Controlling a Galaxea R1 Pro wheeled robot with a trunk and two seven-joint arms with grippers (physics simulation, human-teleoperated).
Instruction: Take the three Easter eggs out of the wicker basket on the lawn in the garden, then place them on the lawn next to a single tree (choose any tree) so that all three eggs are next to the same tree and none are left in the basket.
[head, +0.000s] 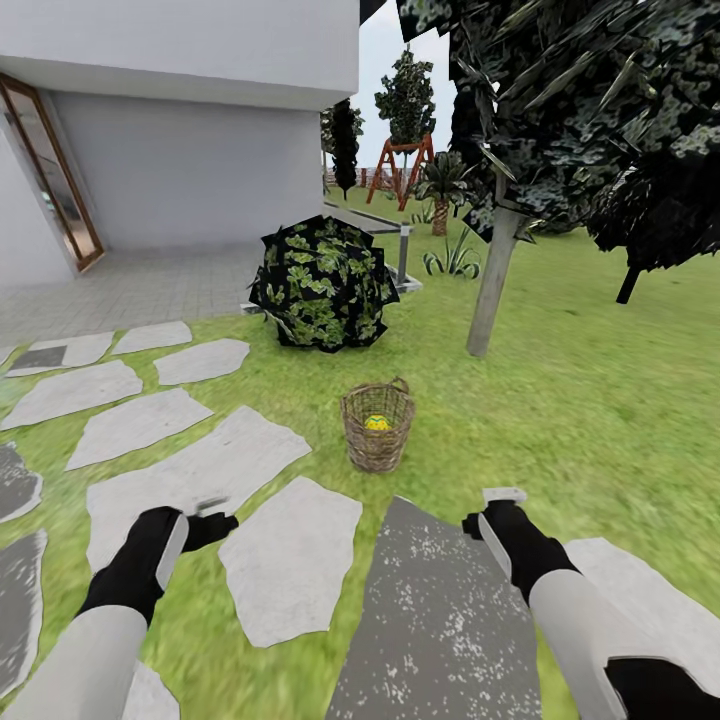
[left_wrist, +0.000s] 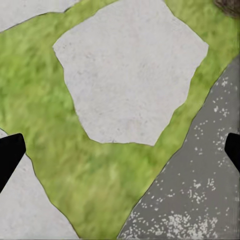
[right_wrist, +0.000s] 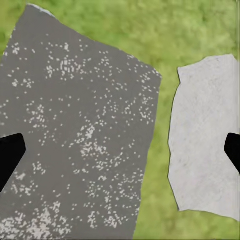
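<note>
The wicker basket (head: 377, 426) stands upright on the lawn (head: 560, 400), just past the far edge of the stone paving and ahead of the robot, between its two arms. Inside it one yellow Easter egg (head: 377, 422) with green markings shows through the open top; whether more eggs lie under it cannot be told from here. Beyond the basket and to its right rises the tree (head: 494, 280) with a pale, straight trunk and a dark jagged canopy overhead. To the basket's left and farther back sits a round black-and-green bush (head: 323, 283), near the paved terrace of the white house (head: 180, 110). A red swing frame (head: 402, 168) and a short palm (head: 441, 190) stand far off on the grass.

The left claw (head: 205, 520) hangs low over a pale paving slab (head: 290, 560), and the right claw (head: 500, 505) over a dark grey speckled slab (head: 430, 610); both are well short of the basket. In the left wrist view the dark fingertips (left_wrist: 9, 155) sit at opposite edges with grass and pale stone between them, so that claw is spread wide and empty. The right wrist view shows the same wide, empty spread, fingertips (right_wrist: 10, 155) apart over the speckled slab and a strip of grass.
</note>
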